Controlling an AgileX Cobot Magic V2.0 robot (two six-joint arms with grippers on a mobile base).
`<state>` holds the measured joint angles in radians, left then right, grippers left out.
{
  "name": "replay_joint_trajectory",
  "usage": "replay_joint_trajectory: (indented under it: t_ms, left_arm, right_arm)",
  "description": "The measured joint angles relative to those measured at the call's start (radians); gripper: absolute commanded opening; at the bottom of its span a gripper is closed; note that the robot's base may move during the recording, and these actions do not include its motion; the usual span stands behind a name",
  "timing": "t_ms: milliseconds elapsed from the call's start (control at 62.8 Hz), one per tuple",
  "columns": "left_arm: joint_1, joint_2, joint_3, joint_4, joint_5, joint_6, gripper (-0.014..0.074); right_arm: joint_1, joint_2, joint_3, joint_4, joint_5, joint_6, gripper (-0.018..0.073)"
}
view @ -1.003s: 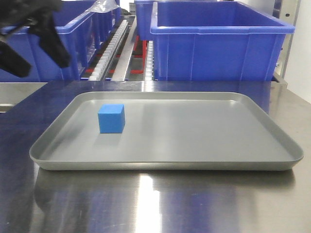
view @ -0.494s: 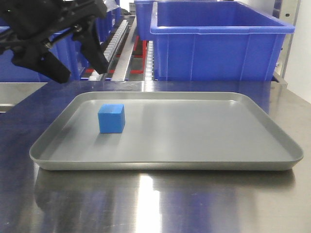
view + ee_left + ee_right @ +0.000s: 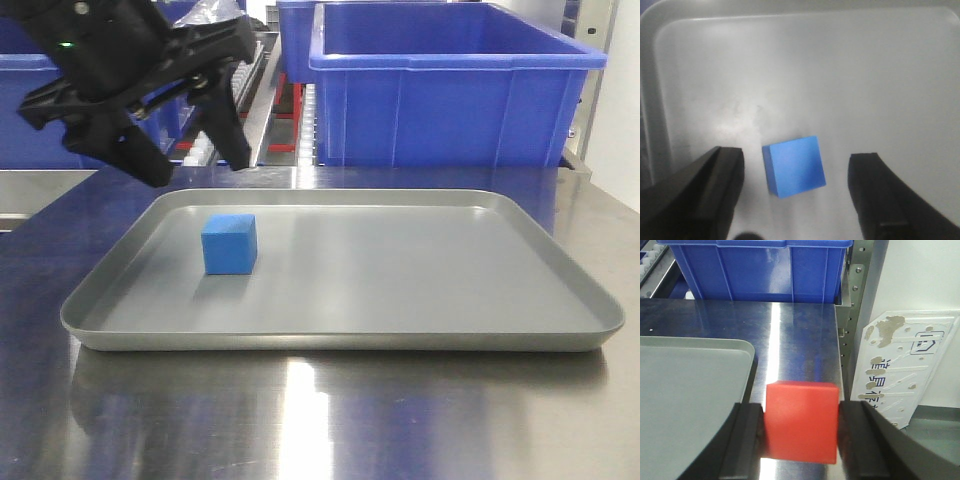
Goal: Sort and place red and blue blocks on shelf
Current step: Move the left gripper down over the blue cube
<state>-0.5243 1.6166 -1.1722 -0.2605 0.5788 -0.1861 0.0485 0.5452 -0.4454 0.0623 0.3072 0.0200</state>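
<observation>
The blue block (image 3: 794, 166) lies ahead of the left claw (image 3: 197, 168), between its spread fingers; the right claw (image 3: 802, 440) clamps the red block (image 3: 801, 415).

The blue cube (image 3: 229, 244) and red cube (image 3: 801, 420) look matte. The grey tray (image 3: 340, 340) is dull-sheened metal, the tabletop (image 3: 300, 420) glossy steel.

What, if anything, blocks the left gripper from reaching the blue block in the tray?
Nothing visible, so probably yes, it can reach. The left gripper hangs open above the blue block, fingers framing it in the wrist view, with only bare tray between.
</observation>
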Motion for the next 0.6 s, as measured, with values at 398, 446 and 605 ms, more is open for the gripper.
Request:
replay_joint_trajectory:
  t_ms: [398, 446, 605]
  left_arm:
    - [-0.033, 0.073, -0.022, 0.224, 0.008, -0.174, 0.0503]
    - [-0.037, 0.079, -0.023, 0.236, 0.008, -0.184, 0.0503]
    - [-0.052, 0.102, -0.050, 0.244, 0.013, -0.194, 0.0503]
  right_arm:
    - [0.000, 0.000, 0.000, 0.000, 0.000, 0.000, 0.0049]
    - [0.000, 0.000, 0.000, 0.000, 0.000, 0.000, 0.0049]
    - [0.000, 0.000, 0.000, 0.000, 0.000, 0.000, 0.0049]
